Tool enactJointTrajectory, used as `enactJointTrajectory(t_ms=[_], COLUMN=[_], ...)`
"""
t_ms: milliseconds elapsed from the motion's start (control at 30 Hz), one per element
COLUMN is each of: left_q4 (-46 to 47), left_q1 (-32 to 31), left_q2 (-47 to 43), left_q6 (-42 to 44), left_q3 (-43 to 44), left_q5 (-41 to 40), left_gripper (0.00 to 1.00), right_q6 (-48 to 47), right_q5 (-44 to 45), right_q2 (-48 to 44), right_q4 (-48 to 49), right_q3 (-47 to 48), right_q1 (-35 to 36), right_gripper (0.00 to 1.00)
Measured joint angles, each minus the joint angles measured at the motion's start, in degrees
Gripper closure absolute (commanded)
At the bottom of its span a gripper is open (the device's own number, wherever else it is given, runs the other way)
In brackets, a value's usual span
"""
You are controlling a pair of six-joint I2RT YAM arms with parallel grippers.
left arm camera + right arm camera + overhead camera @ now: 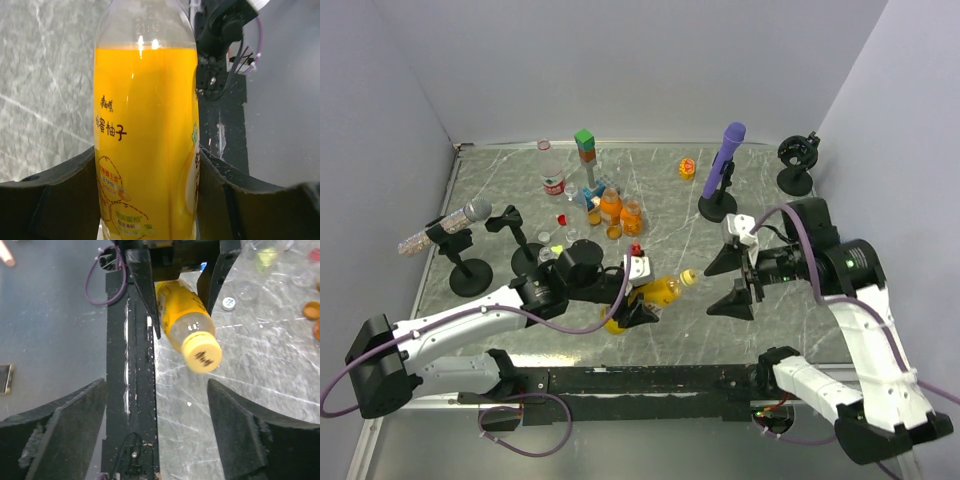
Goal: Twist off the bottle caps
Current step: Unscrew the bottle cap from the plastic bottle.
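My left gripper (642,300) is shut on a yellow juice bottle (663,291) and holds it tilted above the table, neck toward the right arm. In the left wrist view the bottle (145,125) fills the space between the two fingers (50,200). Its yellow cap (688,277) is on the neck. My right gripper (732,282) is open and empty, just right of the cap. In the right wrist view the cap (202,353) faces the camera beyond the spread fingers (250,430), not between them; the right gripper (157,425) touches nothing.
Other bottles stand at the back left: a red-labelled clear one (552,176) and orange ones (611,205). Loose caps lie near them (561,219). A purple microphone (725,165), a silver microphone (460,215) and stacked blocks (585,150) stand around. A white cap (228,302) lies on the table.
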Motion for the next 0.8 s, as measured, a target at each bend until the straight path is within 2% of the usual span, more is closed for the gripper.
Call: enactJointTrajectory(t_ms=[133, 400, 633, 800], left_q4=[-0.17, -0.44, 4.66, 6.4], left_q1=[-0.42, -7.74, -14.1, -17.57], left_q2=[-1.05, -1.84, -2.43, -1.07], left_q6=[-0.13, 1.22, 1.33, 1.42], left_q3=[-2.23, -2.4, -6.4, -6.71], left_q5=[-2.71, -15.32, -28.59, -35.36], left_gripper=[0.97, 0.97, 0.97, 0.97], right_q6=[4.39, 10.99, 17.14, 18.86], right_q5=[1.55, 1.51, 2.01, 2.34], right_q2=[-4.17, -8.35, -6.05, -1.46], right_q4=[1.51, 4.92, 6.91, 6.75], right_q3=[0.0, -0.83, -6.51, -6.91], right_q1=[-0.85, -5.05, -8.0, -8.2], right_gripper=[0.01, 0.01, 0.01, 0.01])
